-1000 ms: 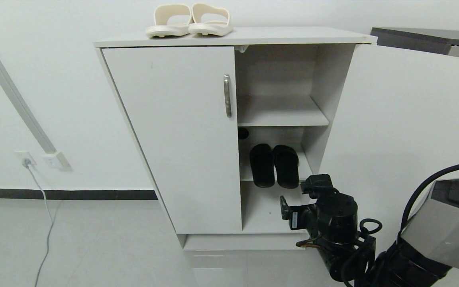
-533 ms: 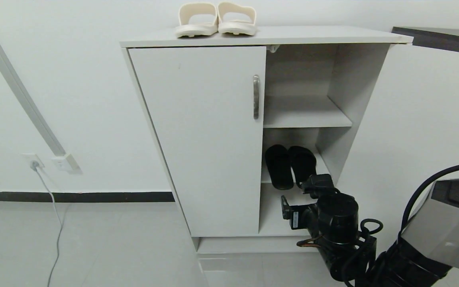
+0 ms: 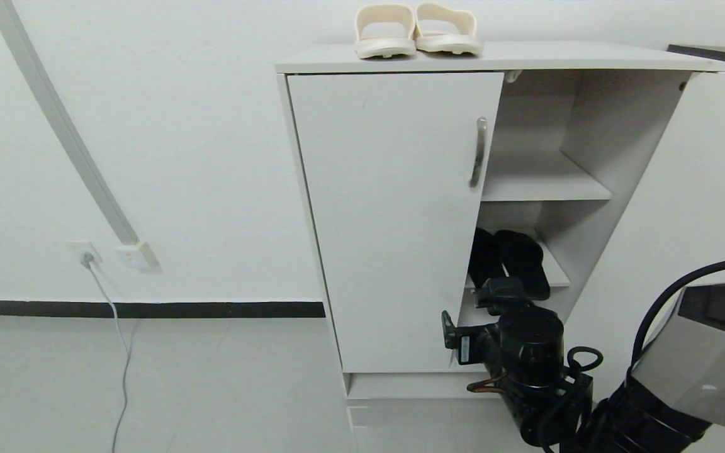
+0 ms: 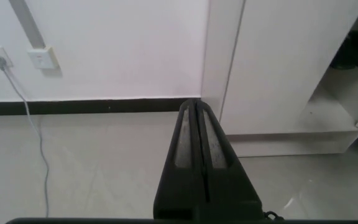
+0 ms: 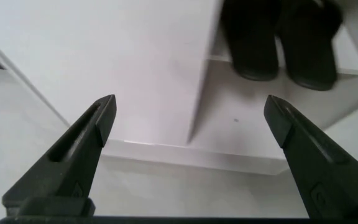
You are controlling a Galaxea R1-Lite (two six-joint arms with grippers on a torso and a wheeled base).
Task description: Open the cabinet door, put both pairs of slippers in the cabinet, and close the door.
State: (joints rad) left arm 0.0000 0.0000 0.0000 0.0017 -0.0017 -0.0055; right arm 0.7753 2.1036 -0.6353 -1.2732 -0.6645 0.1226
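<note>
Two pairs of slippers logged. On the cabinet point(image 3: 589, 58) top: the cream pair point(image 3: 418, 30), side by side. Inside, on the lower shelf point(image 3: 557, 273): the black pair point(image 3: 512, 264), partly hidden behind the shut left door point(image 3: 394, 220). The right door point(image 3: 702, 189) stands swung wide.

My right claw point(image 5: 191, 102) is released, fingers spread, low before the cabinet's open side, with the black pair beyond it. My left claw point(image 4: 197, 104) is clenched on nothing, over the floor point(image 4: 92, 168) near the cabinet's left corner.

A small white label point(image 3: 464, 346) sits on my right wrist, print too small to read.
</note>
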